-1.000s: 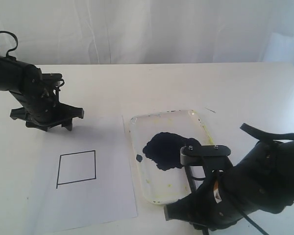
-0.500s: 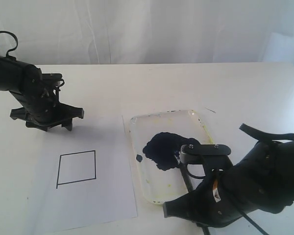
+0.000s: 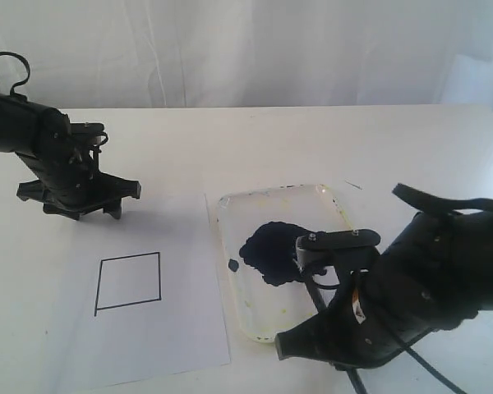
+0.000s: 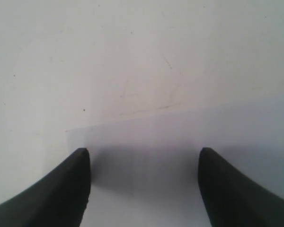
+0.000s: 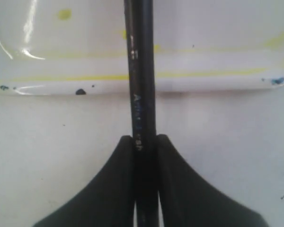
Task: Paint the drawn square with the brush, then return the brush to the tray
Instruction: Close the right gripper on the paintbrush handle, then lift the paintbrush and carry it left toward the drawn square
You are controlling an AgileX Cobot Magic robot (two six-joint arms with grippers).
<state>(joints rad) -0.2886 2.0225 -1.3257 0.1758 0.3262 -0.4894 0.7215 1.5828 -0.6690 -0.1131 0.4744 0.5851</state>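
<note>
The brush (image 5: 139,71) lies with its dark handle across the near rim of the tray (image 5: 213,71), and my right gripper (image 5: 141,139) is shut on that handle just outside the rim. From outside, the brush (image 3: 312,289) runs from the blue-black paint blob (image 3: 269,250) in the tray (image 3: 240,305) down into my right gripper (image 3: 330,327); the bristles are hidden in the blob. The drawn square (image 3: 129,281), blank inside, is on the white paper (image 3: 181,328). My left gripper (image 3: 76,201) stands open over the paper's far corner, and its wrist view shows the left gripper (image 4: 143,158) with nothing between its fingers.
The paper's far edge (image 4: 180,111) lies just ahead of the left fingers. A white curtain (image 3: 246,49) backs the white table (image 3: 230,148). The bulky right arm (image 3: 435,287) covers the table's front right corner.
My right gripper has closed onto the brush handle and shifted slightly up and left along it. The left arm has not moved.
</note>
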